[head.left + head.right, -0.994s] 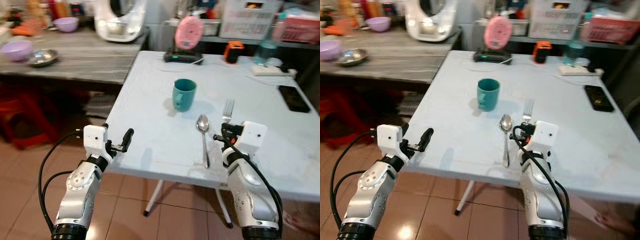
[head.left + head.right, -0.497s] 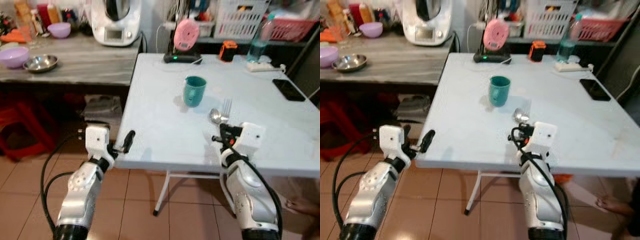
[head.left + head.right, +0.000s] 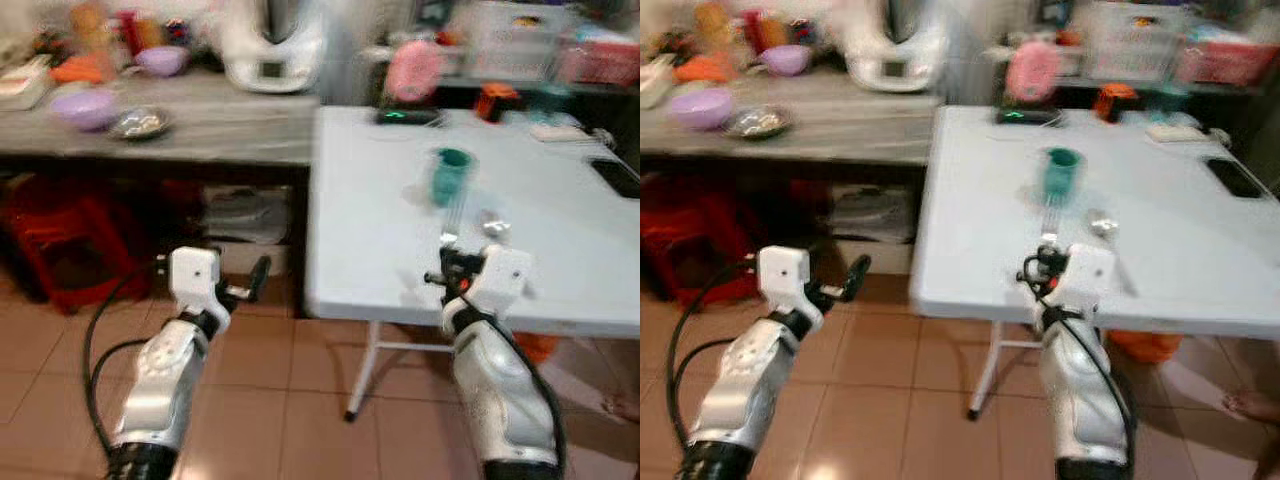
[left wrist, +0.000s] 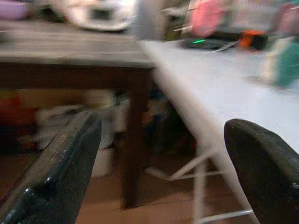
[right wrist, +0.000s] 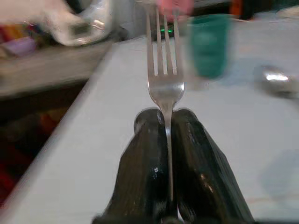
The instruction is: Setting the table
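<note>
Head views were motion-blurred; objects at the far edge of the white desk (image 3: 380, 250) were smears of colour and could not be identified. The wooden counter (image 3: 200, 140) beside the desk's left edge carried a purple bowl (image 3: 83, 105) and a metal bowl (image 3: 140, 122), both soft in outline.

Right gripper (image 5: 167, 122): fingers (image 5: 142, 158) pressed together, clamped on the handle of a fork (image 5: 163, 60). The fork stood upright, tines up, over the desk's near edge; most of its handle was hidden between the fingers. A teal cup (image 3: 451, 175) stood on the desk beyond the fork, and a spoon (image 5: 275, 77) lay near it, blurred.

Left gripper (image 4: 159, 154): fingers wide apart, holding nothing, off the desk's near left corner, above the tiled floor (image 3: 300, 400).
</note>
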